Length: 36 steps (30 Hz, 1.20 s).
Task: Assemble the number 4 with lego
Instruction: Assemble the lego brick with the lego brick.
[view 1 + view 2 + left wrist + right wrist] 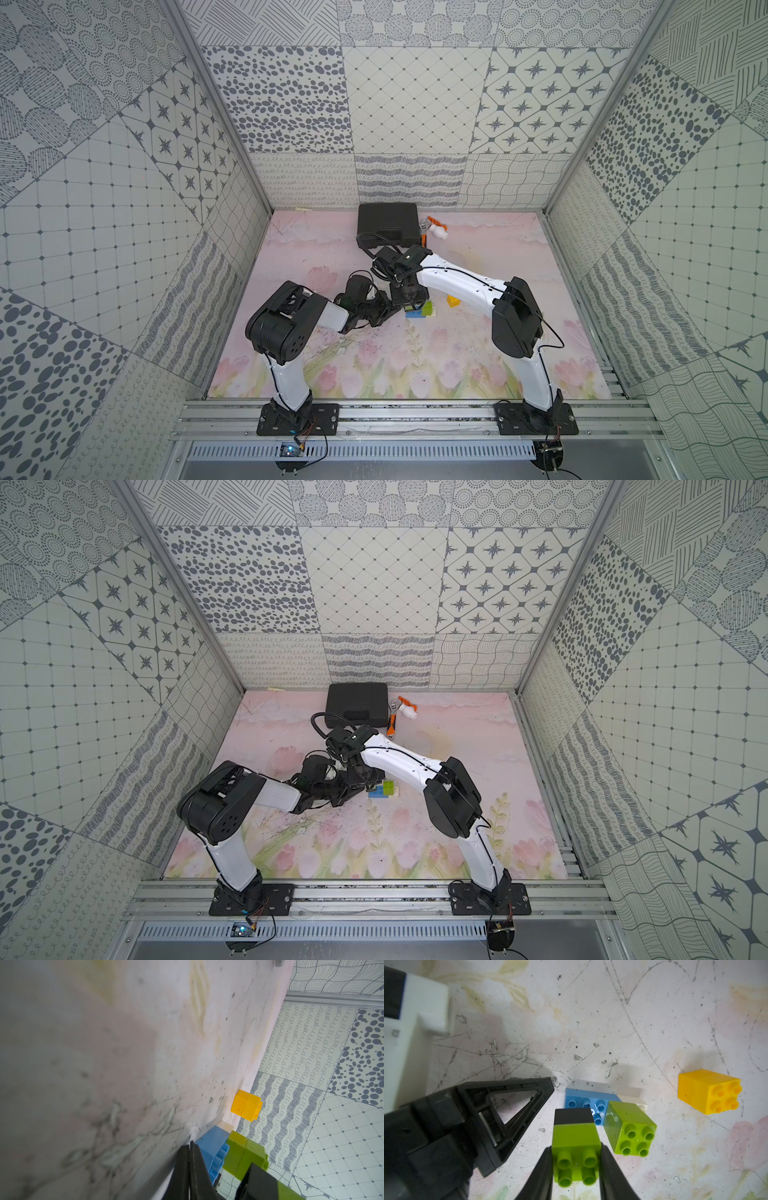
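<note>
Right gripper [576, 1159] clamped on a lime green brick [575, 1142], 1 finger on each side, studs facing the wrist camera. A black brick [574, 1116] is joined to that brick's far end; the pair is held over the studs of the long blue brick [586, 1099].

Blue brick lies on the scratched floral surface [591, 1022]. White brick [636, 1101] at its end. A stacked lime green column [629, 1128] stands on it, beside the held pair.

Yellow stack [708, 1091] stands upright, well apart from the rest.

Left gripper [548, 1084] pinched fully together, holding nothing, tip down at the surface just beside the blue brick's end.

In both top views: black case [388, 224] at the back wall, orange-handled tool [392, 725] beside it.
</note>
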### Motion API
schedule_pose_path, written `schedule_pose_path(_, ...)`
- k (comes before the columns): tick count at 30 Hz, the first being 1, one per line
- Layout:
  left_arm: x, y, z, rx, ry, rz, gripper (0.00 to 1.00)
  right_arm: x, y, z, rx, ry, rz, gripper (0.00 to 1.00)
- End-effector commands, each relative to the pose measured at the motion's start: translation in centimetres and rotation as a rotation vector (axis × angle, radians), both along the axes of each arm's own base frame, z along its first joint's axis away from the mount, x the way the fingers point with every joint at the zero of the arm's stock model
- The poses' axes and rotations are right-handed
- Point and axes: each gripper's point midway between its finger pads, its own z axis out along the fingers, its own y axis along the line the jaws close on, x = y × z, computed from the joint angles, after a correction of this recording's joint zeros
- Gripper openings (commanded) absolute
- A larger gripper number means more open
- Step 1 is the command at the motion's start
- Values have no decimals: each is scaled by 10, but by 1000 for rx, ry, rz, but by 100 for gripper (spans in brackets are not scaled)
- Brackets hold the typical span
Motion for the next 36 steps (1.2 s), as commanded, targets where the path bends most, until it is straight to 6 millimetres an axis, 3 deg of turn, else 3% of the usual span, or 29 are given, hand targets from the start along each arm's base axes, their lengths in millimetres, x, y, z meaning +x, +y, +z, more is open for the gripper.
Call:
schedule_pose_path(1,-44,47,-67,268,276,78,6,2,-1,-11,-15,8,-32,7)
schedule_pose_path(26,-44,45,-68,265,279,70,6,2,-17,-34,-48,17,-138,5)
schedule_pose_path(36,-44,45,-68,266,278,69,6,-11,-25,-64,-86,72,-132,3)
